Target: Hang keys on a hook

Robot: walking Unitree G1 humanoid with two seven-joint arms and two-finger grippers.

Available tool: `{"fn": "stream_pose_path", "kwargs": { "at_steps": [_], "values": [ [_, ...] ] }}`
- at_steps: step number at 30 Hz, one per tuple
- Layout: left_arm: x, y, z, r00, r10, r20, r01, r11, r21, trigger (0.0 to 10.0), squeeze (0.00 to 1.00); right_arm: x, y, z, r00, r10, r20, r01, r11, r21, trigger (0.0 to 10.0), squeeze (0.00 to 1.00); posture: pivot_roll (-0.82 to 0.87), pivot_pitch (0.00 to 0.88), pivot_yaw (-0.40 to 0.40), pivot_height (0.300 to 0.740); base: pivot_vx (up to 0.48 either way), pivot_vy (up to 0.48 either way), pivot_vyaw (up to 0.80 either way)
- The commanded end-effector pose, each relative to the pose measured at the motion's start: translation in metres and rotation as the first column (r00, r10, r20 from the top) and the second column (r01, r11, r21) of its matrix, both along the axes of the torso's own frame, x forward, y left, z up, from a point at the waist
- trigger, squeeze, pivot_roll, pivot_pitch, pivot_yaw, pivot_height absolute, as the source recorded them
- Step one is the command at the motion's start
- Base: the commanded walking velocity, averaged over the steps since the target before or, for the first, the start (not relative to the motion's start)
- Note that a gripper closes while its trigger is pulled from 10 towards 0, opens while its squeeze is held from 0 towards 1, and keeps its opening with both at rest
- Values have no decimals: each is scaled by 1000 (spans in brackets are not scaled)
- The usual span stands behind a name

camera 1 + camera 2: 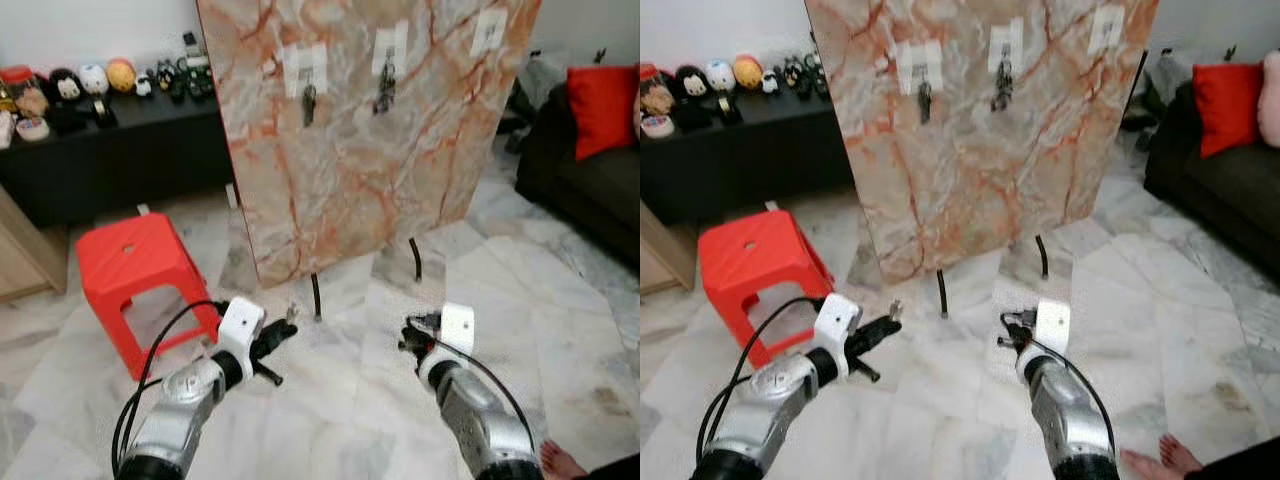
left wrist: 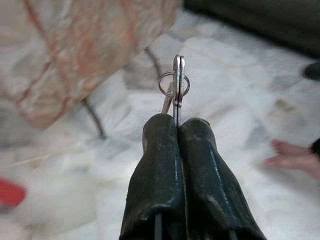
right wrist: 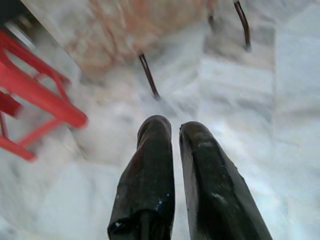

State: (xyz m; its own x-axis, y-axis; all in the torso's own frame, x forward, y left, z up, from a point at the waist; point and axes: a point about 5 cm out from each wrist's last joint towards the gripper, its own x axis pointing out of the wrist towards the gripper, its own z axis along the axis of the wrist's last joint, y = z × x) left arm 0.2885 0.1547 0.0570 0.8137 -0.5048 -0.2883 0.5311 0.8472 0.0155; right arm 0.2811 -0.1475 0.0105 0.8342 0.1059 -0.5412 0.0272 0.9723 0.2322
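Left wrist view is showing the left claw clenching a key on its ring, fingers pressed flat together. Carrying is the step in hand: the marble board is standing ahead, its right-hand hook looking free. Next the claw is needing lifting toward it. Right claw is idling, slightly parted, gripping nothing.

Three hooks, one stool
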Motion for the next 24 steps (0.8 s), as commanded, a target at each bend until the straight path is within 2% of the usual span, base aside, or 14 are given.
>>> {"fn": "stream_pose_path", "kwargs": {
  "at_steps": [1, 2, 3, 5, 8, 9, 14, 16, 20, 23, 24],
  "values": [
    [0, 10, -7, 999, 51, -6, -51, 997, 64, 10000, 0, -11, -4, -17, 999, -7, -53, 5, 999, -36, 10000, 0, 51, 34, -23, 740, 0, 0, 0],
    [0, 17, -12, 995, 102, -18, -101, 992, 76, 10000, 0, -26, -6, -37, 992, -10, -125, 2, 998, -71, 10000, 0, 51, 34, -23, 740, 0, 0, 0],
    [0, 17, -12, 995, 102, -18, -101, 992, 76, 10000, 0, -26, -6, -37, 992, -10, -125, 2, 998, -71, 10000, 0, 51, 34, -23, 740, 0, 0, 0],
    [0, 24, -18, 987, 154, -38, -149, 982, 114, 10000, 0, -43, -11, -56, 980, -34, -197, 15, 995, -98, 10000, 0, 49, 31, -21, 740, 0, 0, 0],
    [-3, 29, -27, 979, 195, -60, -186, 973, 139, 10000, 0, -60, -17, -71, 964, -75, -256, 44, 991, -124, 10000, 0, 52, 23, -22, 740, 0, 0, 0],
    [-5, 33, -33, 970, 230, -76, -217, 965, 148, 10000, 0, -72, -20, -79, 950, -90, -299, 50, 989, -139, 10000, 0, 50, 19, -22, 740, 0, 0, 0],
    [-10, 40, -43, 954, 284, -100, -266, 950, 161, 10000, 0, -85, -25, -88, 936, -110, -334, 60, 986, -159, 10000, 0, 49, 13, -22, 740, 0, 0, 0],
    [-20, 49, -61, 929, 334, -158, -296, 929, 222, 10000, 0, -104, -29, -99, 906, -127, -404, 48, 979, -199, 10000, 0, 50, 6, -23, 740, 0, 0, 0],
    [-33, 58, -77, 904, 373, -211, -306, 906, 291, 10000, 0, -131, -30, -110, 878, -145, -457, 36, 970, -240, 10000, 0, 49, 0, -22, 740, 0, 0, 0],
    [-45, 62, -89, 884, 392, -255, -297, 892, 341, 10000, 0, -143, -25, -115, 867, -154, -473, 56, 975, -213, 10000, 0, 54, 0, -25, 740, 0, 0, 0],
    [-50, 67, -94, 857, 436, -276, -338, 878, 338, 10000, 0, -148, -21, -116, 870, -123, -477, 29, 979, -200, 10000, 0, 56, 0, -25, 740, 0, 0, 0]
  ]
}}
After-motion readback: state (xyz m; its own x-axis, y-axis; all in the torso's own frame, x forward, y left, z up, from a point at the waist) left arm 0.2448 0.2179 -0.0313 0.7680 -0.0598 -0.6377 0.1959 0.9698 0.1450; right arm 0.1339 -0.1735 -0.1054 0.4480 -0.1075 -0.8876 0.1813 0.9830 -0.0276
